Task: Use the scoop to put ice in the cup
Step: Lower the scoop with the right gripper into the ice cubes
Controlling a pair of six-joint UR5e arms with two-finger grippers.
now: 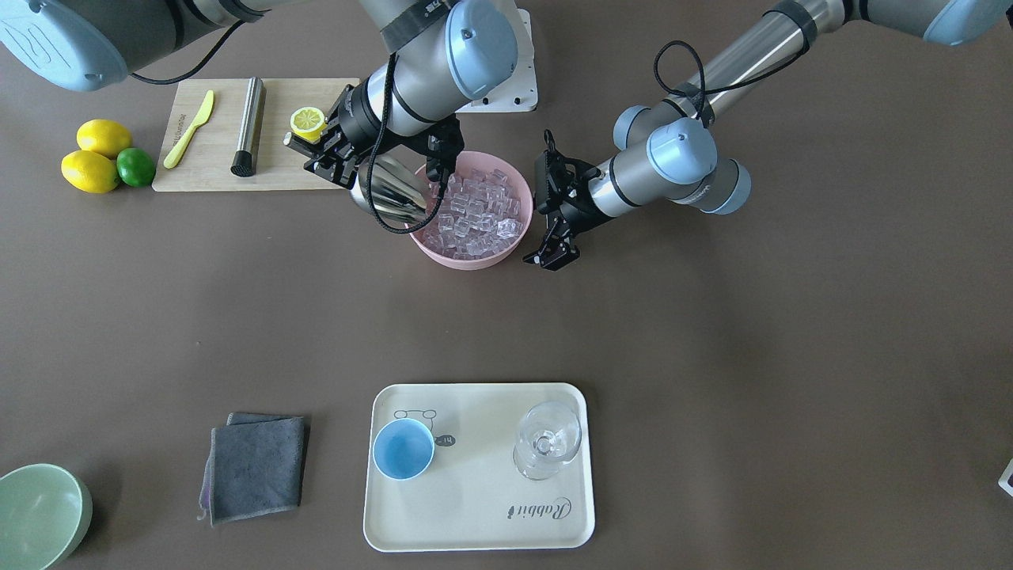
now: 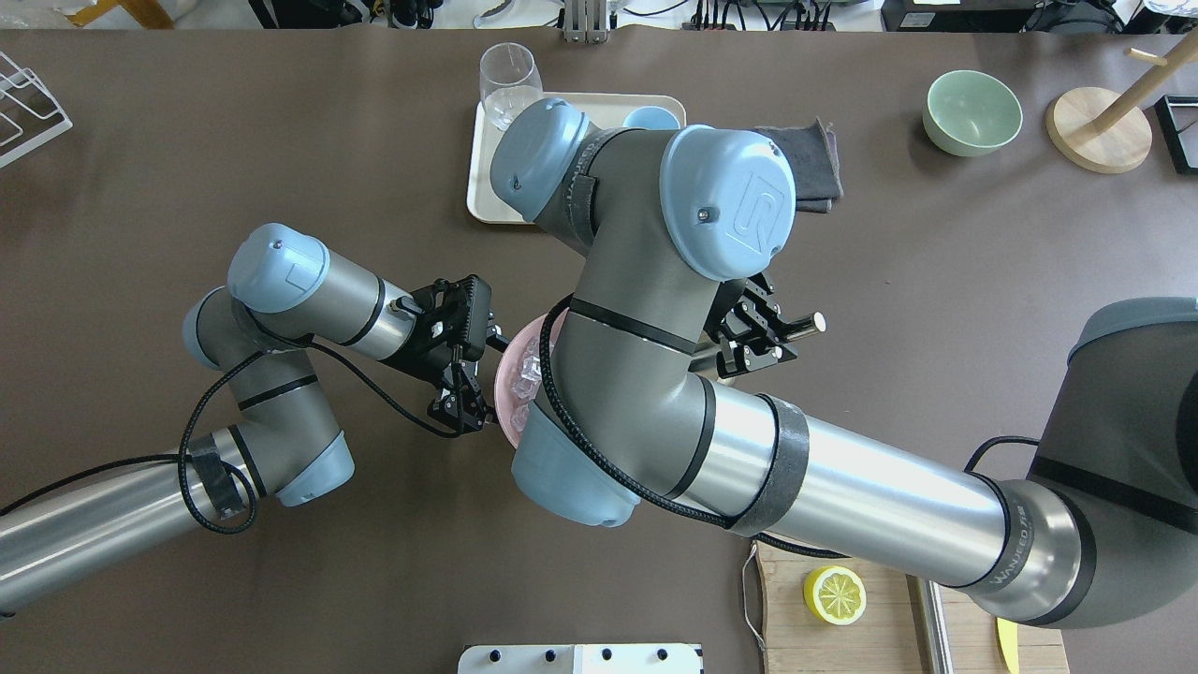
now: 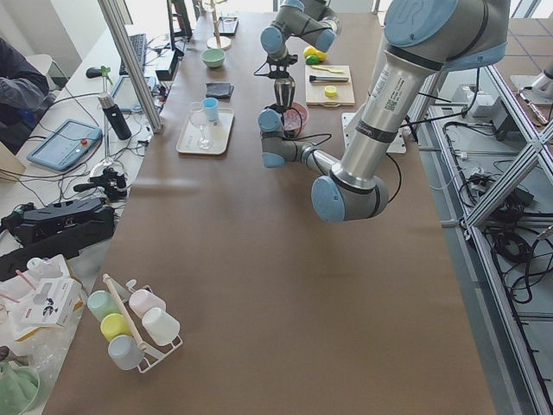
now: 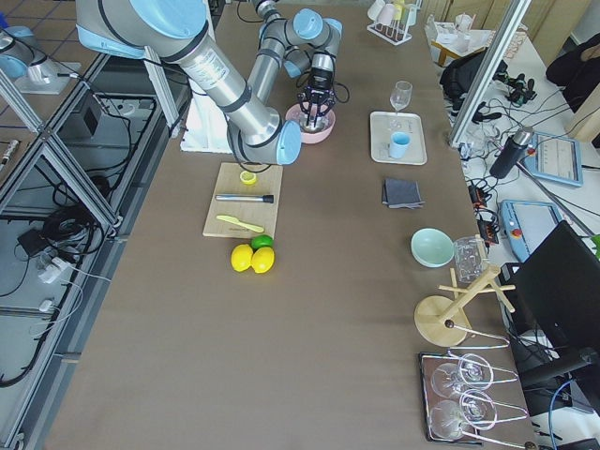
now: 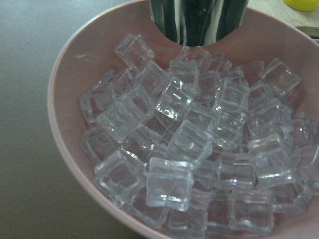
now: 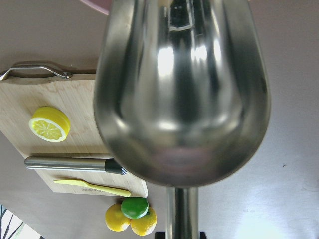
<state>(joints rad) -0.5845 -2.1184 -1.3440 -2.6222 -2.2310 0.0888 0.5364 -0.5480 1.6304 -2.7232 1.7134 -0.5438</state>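
The steel scoop (image 1: 388, 192) hangs tilted over the rim of a pink bowl (image 1: 467, 260) full of ice (image 1: 475, 212). My right gripper (image 1: 320, 154) is shut on its handle. In the right wrist view the scoop (image 6: 182, 89) fills the middle of the frame, and its trough looks empty. The left wrist view looks down on the ice (image 5: 199, 144), with the scoop's lip (image 5: 199, 20) at the top. My left gripper (image 1: 554, 255) stands open beside the bowl's other side, holding nothing. The light-blue cup (image 1: 404, 449) stands empty on a cream tray (image 1: 475, 514), far from the bowl.
A clear stemmed glass (image 1: 548, 440) shares the tray. A wooden board (image 1: 214, 170) carries a half lemon (image 1: 307, 121), a yellow knife (image 1: 190, 128) and a steel cylinder (image 1: 248, 125). Two lemons and a lime (image 1: 135, 167) lie beside it. A grey cloth (image 1: 257, 467) and a green bowl (image 1: 39, 514) sit near the front.
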